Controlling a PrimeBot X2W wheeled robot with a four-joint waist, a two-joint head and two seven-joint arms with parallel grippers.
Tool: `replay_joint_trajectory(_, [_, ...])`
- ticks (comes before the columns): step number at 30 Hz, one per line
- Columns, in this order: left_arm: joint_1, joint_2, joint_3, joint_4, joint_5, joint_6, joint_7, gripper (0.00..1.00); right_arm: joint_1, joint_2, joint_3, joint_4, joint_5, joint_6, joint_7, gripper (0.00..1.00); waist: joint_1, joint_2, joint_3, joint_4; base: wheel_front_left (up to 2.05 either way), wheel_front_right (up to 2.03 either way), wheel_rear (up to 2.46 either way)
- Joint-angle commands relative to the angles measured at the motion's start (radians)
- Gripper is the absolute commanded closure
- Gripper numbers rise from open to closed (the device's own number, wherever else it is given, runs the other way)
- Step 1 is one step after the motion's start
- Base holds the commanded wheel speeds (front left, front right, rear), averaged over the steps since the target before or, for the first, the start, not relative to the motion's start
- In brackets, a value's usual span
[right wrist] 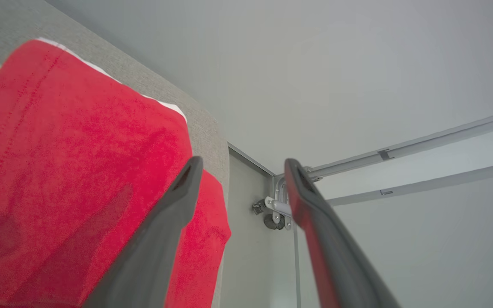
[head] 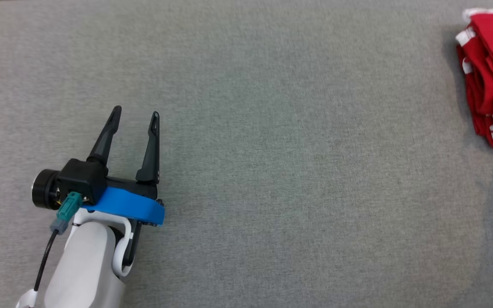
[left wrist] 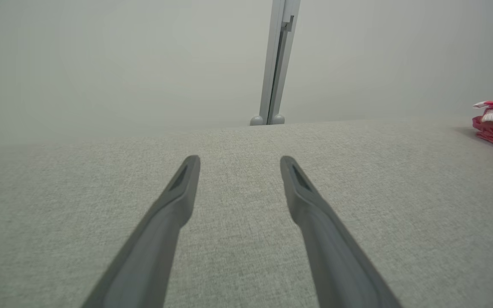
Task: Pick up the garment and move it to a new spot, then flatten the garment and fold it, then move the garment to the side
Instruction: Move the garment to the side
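Red cloth with white trim, the folded garment [head: 492, 64] lies in a layered stack on the grey woven counter [head: 272, 171]. It is well apart from the left end effector [head: 136, 112] and off to its right. Bare grey weave lies between the two.

The left end effector hangs over the counter with its two dark fingers spread wide and nothing between them. A blue band [head: 126, 205] wraps its wrist and a black cable [head: 45, 256] trails down beside the pale forearm. Ahead of its fingertips, beyond the counter's far edge, a pale metal post [left wrist: 277, 60] rises against a plain wall.

In the right wrist view, the right end effector [right wrist: 243, 161] is poised close over the garment's corner with its fingers parted and gripping nothing. One finger crosses in front of the red cloth; whether it touches the cloth cannot be told. Past the other finger, beyond the counter's corner, are a small caster fitting [right wrist: 272, 211] and two pale rails [right wrist: 422, 145].
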Motion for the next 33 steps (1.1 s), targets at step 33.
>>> replay_joint_trajectory(33, [0.351, -0.024, 0.086, 0.045, -0.063, 0.037, -0.016, 0.0, 0.947, 0.642, -0.334, -0.748, 0.242, 0.0, -0.1, 0.0, 0.0, -0.0001, -0.436, 0.068, 0.0, 0.0, 0.0])
